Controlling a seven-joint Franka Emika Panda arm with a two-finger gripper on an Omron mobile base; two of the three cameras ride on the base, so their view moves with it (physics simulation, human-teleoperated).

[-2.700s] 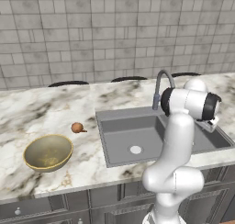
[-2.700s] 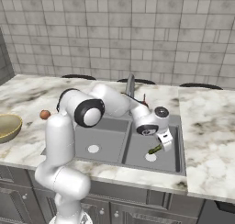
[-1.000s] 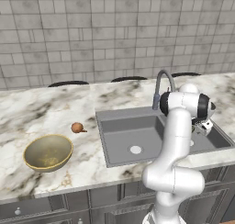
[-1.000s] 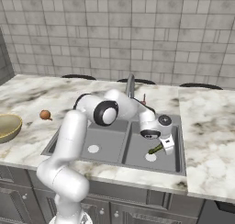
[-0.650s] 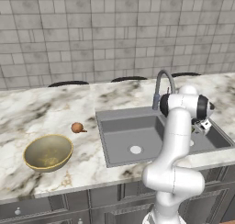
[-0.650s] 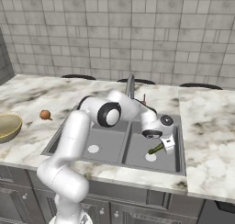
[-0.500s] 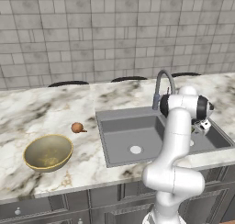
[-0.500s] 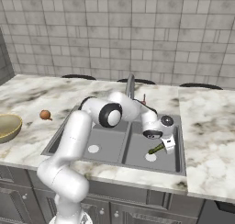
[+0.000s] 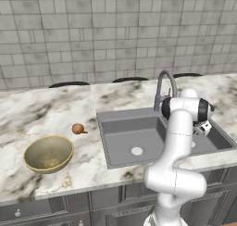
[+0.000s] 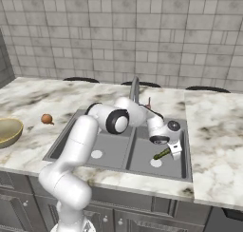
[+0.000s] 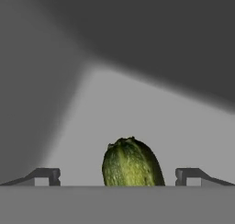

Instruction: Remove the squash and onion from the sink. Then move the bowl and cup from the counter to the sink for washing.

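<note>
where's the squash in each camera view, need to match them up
left base view: hidden behind the arm, not visible.
right base view: the squash lies on the floor of the right basin of the sink, under the gripper.
hand view: bottom centre, squash between the open fingertips.
Shared landmark: the grey sink basin.

This is a home kitchen, rendered rather than filmed. A grey tiled wall (image 9: 92,35) backs a white marble counter (image 9: 41,114) veined in brown and grey, with dark grey cabinet fronts (image 10: 142,219) below it. Set into the counter is a grey double-basin sink (image 10: 114,155) with white drain holes and a curved metal gooseneck faucet (image 9: 163,84). An olive-gold bowl (image 9: 48,153) and an onion (image 9: 78,128) sit on the counter.
</note>
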